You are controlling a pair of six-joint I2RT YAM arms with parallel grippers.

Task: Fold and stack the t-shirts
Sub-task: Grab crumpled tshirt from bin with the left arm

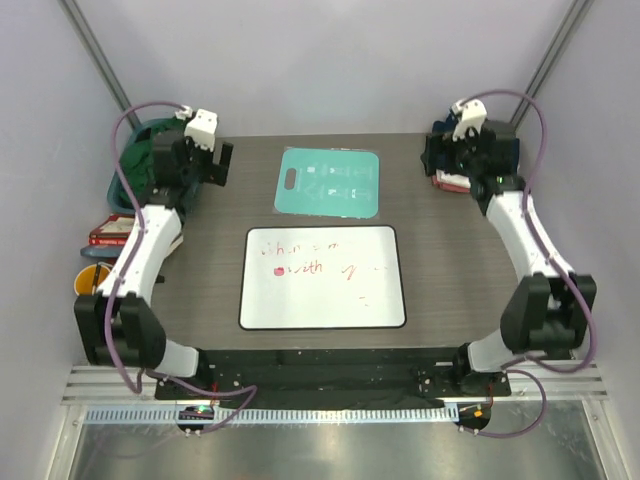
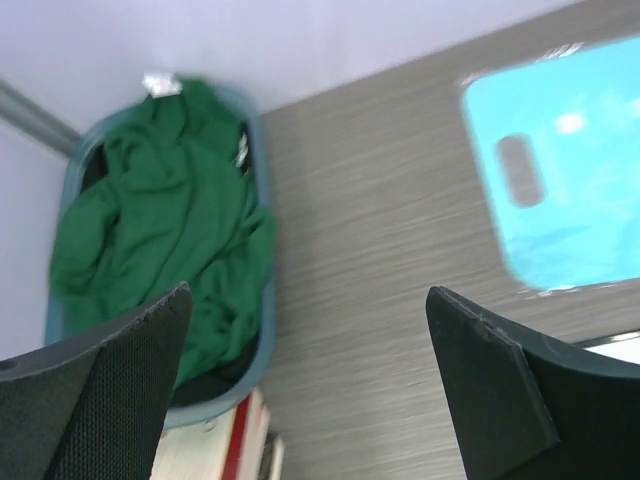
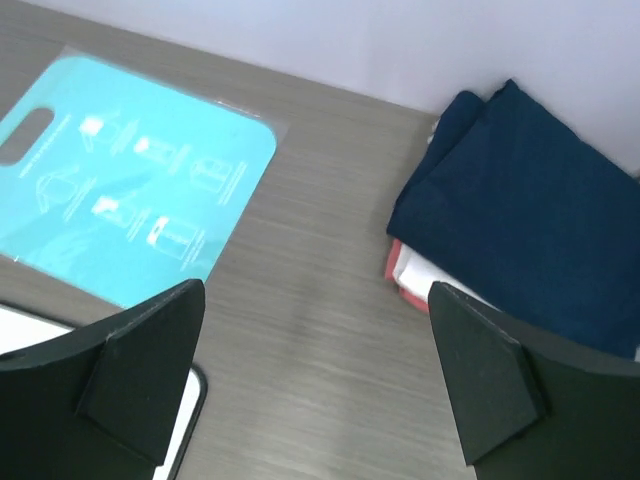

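From above, the dark wood-grain tabletop (image 1: 210, 260) carries a whiteboard (image 1: 322, 277) with red writing in the middle. A teal board (image 1: 330, 182) lies just beyond it, towards the far edge. The left end effector (image 1: 205, 168) hangs over the far left corner with its jaws spread wide and nothing between them. Beside it, on the tabletop at its left edge, a basket (image 1: 112, 186) holds a crumpled green t-shirt (image 1: 140, 155). Nearer along that edge lie some books (image 1: 108, 234). The right end effector (image 1: 450, 155) hangs over the far right corner, also released and empty, just above a folded stack (image 1: 452, 181) of shirts.

The left wrist camera looks down between its two black fingers (image 2: 100, 390), which stand far apart around bare tabletop (image 2: 380, 250). The green t-shirt (image 2: 170, 230) is heaped in the blue-rimmed basket (image 2: 264, 300), spilling up over its far rim. The books (image 2: 235, 445) sit against the basket's near side. The teal board (image 2: 570, 180) shows at the right.

The right wrist camera shows its fingers (image 3: 120, 380) equally wide apart and holding nothing. A folded navy t-shirt (image 3: 520, 220) tops the stack at the right. A white t-shirt (image 3: 420, 275) and a reddish t-shirt (image 3: 391, 266) peek out from under its left edge. The teal board (image 3: 130, 180) lies to the left, and a corner of the whiteboard (image 3: 25, 328) shows beneath it.
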